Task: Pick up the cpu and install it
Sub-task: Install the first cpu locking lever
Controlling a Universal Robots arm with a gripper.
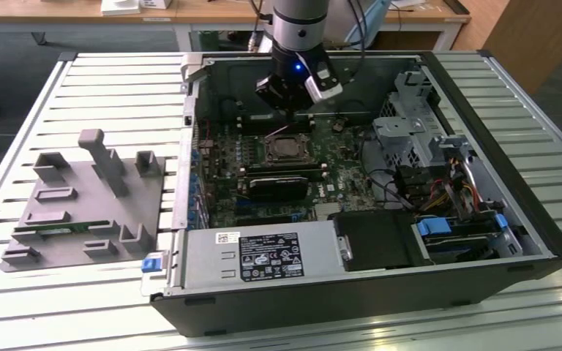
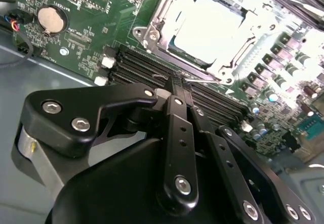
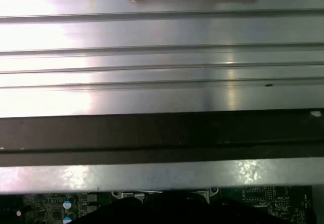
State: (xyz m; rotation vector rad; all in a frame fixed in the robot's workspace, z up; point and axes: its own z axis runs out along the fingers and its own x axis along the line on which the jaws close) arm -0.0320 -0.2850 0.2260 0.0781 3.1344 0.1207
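Hovering inside the open case (image 1: 515,219), just at 12 o'clock of the socket (image 1: 286,148): gripper (image 1: 294,99), fingers (image 2: 177,90) seemingly drawn together, holding nothing visible. Seated in that socket already, the cpu (image 2: 210,29); whether latched down, cannot tell.

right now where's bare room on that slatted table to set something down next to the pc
Free: the slatted table behind the grey fixture tray, and the strip in front of the computer case. Crowded: inside the case, where the gripper hangs over the cpu in its socket.
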